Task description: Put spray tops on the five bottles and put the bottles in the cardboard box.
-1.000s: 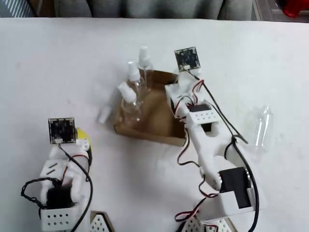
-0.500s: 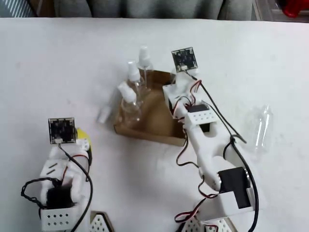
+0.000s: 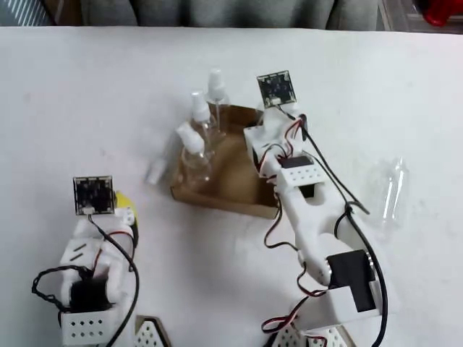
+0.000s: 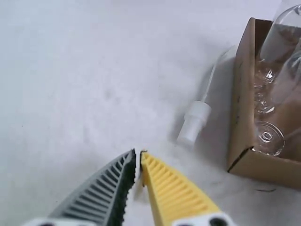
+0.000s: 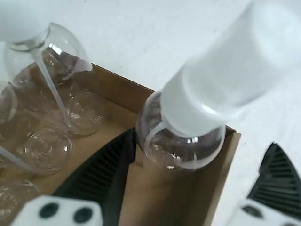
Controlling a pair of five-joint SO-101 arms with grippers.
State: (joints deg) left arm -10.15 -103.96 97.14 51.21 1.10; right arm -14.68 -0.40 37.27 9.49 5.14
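Note:
The cardboard box (image 3: 239, 189) lies mid-table. Three clear bottles with white spray tops (image 3: 197, 137) stand along its left side. My right gripper (image 5: 203, 142) is open at the box's far right corner, its black fingers (image 5: 106, 176) on either side of a fourth capped bottle (image 5: 186, 141) standing there. A loose spray top (image 4: 194, 123) with its tube lies on the table just left of the box (image 4: 242, 94). An uncapped clear bottle (image 3: 391, 191) lies at the far right. My left gripper (image 4: 138, 154) is shut on nothing, low over the table short of the loose top.
The right arm (image 3: 318, 224) stretches over the box's right half, its cables hanging beside it. The left arm (image 3: 90, 267) sits at the near left. Bare white table surrounds the box.
The right arm's wrist has shifted slightly left over the box corner. The left arm and the bottles have kept still.

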